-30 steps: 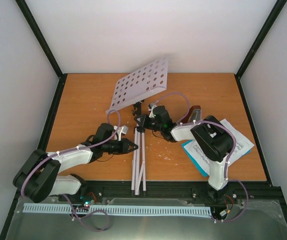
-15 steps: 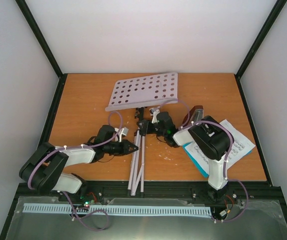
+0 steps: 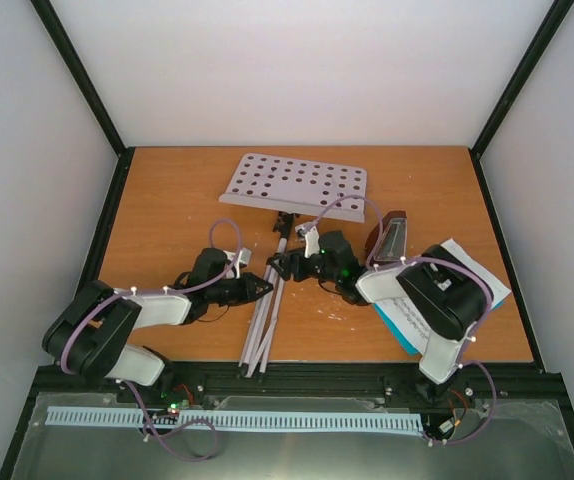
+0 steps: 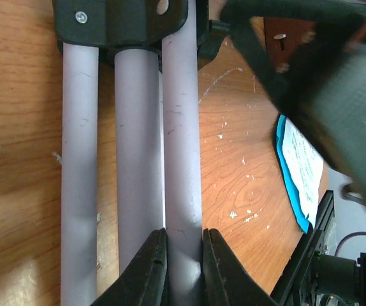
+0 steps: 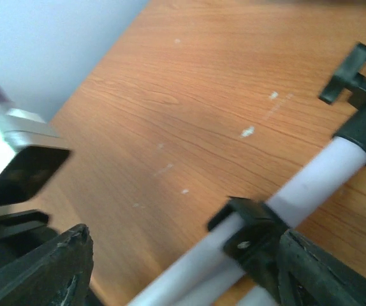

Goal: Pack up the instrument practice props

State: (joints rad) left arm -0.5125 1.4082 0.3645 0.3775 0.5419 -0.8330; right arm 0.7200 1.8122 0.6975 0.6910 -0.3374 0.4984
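Note:
The music stand lies flat on the table, its perforated grey desk (image 3: 293,182) toward the back and its folded legs (image 3: 260,335) toward the front edge. My left gripper (image 3: 266,288) is shut on one leg tube (image 4: 182,127), with the fingertips (image 4: 154,252) pinching it from both sides. My right gripper (image 3: 279,265) stands open beside the black collar (image 5: 250,233) on the stand's tube (image 5: 317,178), holding nothing. To the right stands the brown metronome (image 3: 387,235). The white sheet music (image 3: 475,278) lies on the teal booklet (image 3: 399,325) by the right arm.
Black frame rails run along the table's front edge (image 3: 317,378) and sides. The right arm's body covers part of the booklet. The left wrist view shows the booklet's teal edge (image 4: 281,137) and the blurred right gripper (image 4: 317,76) close above the tubes.
My right gripper has opened and let go of the stand. The desk has dropped from tilted to flat and swung right, and the legs' near ends have swung left. The left gripper has kept its grip.

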